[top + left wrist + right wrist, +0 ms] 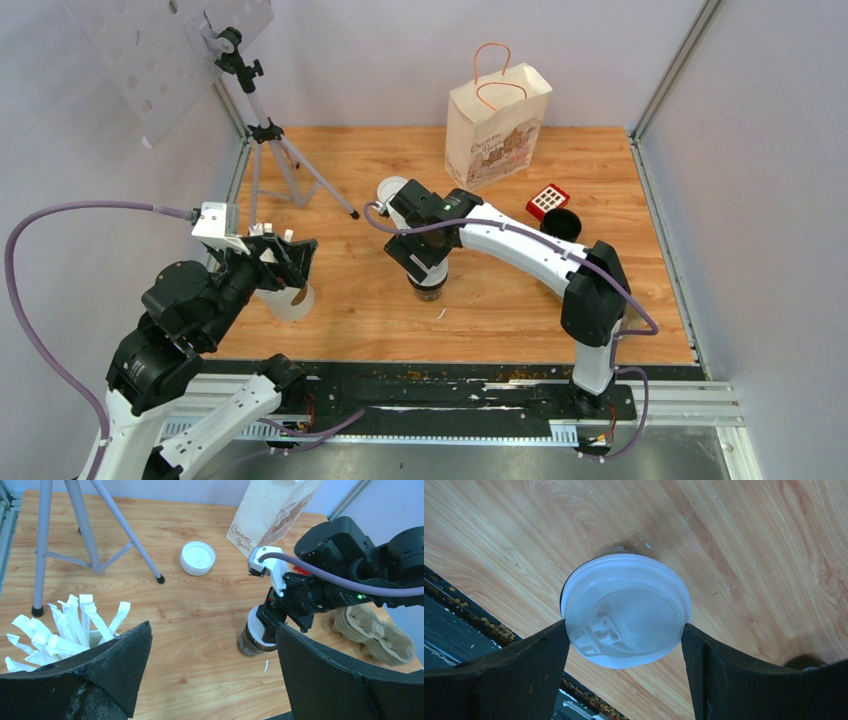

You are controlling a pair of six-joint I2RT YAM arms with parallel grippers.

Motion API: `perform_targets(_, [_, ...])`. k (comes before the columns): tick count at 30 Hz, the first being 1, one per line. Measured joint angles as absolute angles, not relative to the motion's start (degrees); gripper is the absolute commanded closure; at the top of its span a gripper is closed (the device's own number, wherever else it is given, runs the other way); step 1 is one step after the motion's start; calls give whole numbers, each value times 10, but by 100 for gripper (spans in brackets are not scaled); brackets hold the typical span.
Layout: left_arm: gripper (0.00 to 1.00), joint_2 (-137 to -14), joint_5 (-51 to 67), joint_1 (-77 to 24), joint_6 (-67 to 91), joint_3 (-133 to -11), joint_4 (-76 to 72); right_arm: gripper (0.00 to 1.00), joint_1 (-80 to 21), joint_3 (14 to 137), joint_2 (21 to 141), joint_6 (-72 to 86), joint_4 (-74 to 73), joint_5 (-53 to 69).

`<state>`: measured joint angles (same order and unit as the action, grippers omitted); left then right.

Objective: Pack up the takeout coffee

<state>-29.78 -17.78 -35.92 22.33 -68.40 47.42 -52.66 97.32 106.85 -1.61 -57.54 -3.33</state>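
One takeout coffee (429, 287), a dark brown paper cup with a white sip lid (626, 615), stands slightly tilted on the wooden table (500, 310) near the middle. My right gripper (425, 266) reaches down over it, and in the right wrist view both fingers (544, 655) flank the lid's rim on either side, but my right gripper (624, 626) is opening to let go of the cup (251, 641). At the left my left gripper (291, 256) hangs open and empty (214, 626), above a white cup of paper sachets (70, 622).
A paper bag (497, 120) with orange handles stands upright at the back. A loose white lid (392, 187) lies before it. A red box (548, 200) and a black round thing (561, 223) sit to the right. A tripod (275, 150) stands back left. A moulded cardboard carrier (372, 630) lies at the right.
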Motion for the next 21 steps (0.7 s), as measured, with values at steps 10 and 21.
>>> perform_targets(10, [0, -299, -177, -359, 224, -684, 474, 18, -524, 988, 1095, -18, -603, -13])
perform_targets(21, [0, -299, -177, -359, 224, -684, 474, 18, -519, 995, 1111, -21, -609, 11])
